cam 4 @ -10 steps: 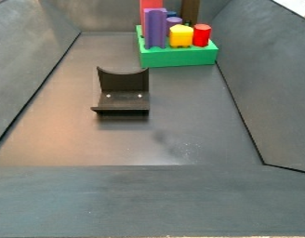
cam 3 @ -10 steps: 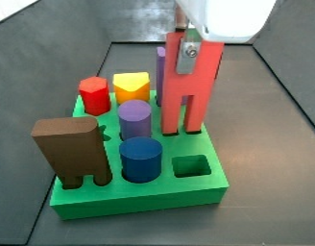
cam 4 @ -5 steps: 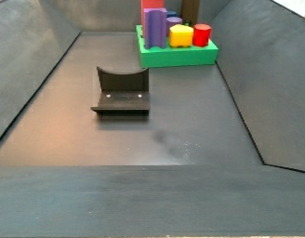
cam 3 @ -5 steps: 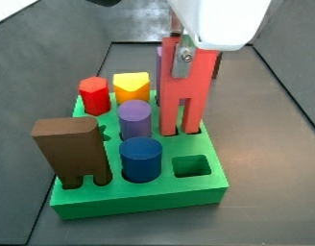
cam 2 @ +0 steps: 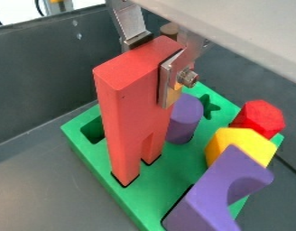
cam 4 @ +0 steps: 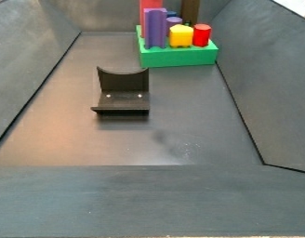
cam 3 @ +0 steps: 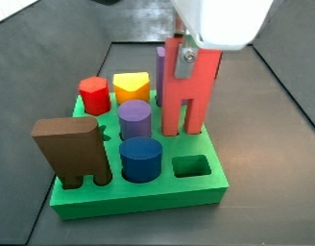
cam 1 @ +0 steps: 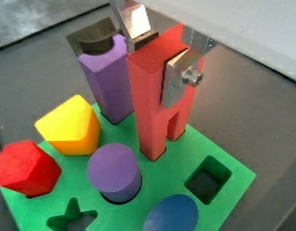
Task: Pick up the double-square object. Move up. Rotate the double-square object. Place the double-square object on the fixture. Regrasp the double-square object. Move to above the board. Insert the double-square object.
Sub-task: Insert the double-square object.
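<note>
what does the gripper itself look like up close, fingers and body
The gripper, above the green board, has a bulky white, smooth-cornered body. Its fingers are flat silver metal plates, one showing a round screw head. In a wrist view the far finger is a pale silver strip with a darker lower end. No cables or markings show.

The gripper (cam 1: 161, 56) has flat silver plate fingers (cam 1: 187, 76), one bearing a round screw, below a white housing (cam 3: 225, 19) that fills the upper right of a side view
</note>
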{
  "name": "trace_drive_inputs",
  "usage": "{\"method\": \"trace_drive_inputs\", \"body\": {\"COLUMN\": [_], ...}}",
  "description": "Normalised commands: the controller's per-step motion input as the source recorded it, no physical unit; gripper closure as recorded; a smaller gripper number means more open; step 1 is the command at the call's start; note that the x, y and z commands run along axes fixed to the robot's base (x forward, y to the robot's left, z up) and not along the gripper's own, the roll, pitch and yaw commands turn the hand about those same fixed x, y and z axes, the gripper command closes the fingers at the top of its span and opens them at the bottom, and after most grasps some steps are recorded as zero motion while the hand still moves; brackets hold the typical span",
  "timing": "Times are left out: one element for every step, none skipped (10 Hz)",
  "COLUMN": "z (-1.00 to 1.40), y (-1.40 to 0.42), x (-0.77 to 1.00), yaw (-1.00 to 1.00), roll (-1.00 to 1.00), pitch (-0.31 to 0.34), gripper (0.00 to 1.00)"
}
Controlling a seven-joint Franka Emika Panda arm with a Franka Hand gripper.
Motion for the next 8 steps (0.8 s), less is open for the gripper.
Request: {"method": "trace_drive_inputs", "body": {"z": [-0.32, -0.31, -0.31, -0.27, -0.32, -0.36, -0.41, -0.49], "y": [-0.01, -0.01, 0.00, 0.00, 0.00, 0.00, 0.00, 0.00], "x": [0.39, 0.35, 0.21, 0.06, 0.00, 0.00, 0.00, -0.02], "yaw": [0.00, 0.00, -0.03, -0.08, -0.06, -0.08, -0.09, -0.05], "roll": [0.00, 0.00, -0.01, -0.02, 0.00, 0.00, 0.00, 0.00], "pitch": [0.157, 0.149, 0.107, 0.067, 0.064, 0.059, 0.064, 0.040], "gripper": [1.00, 1.00, 1.00, 1.00, 1.00, 1.00, 1.00, 1.00]}}
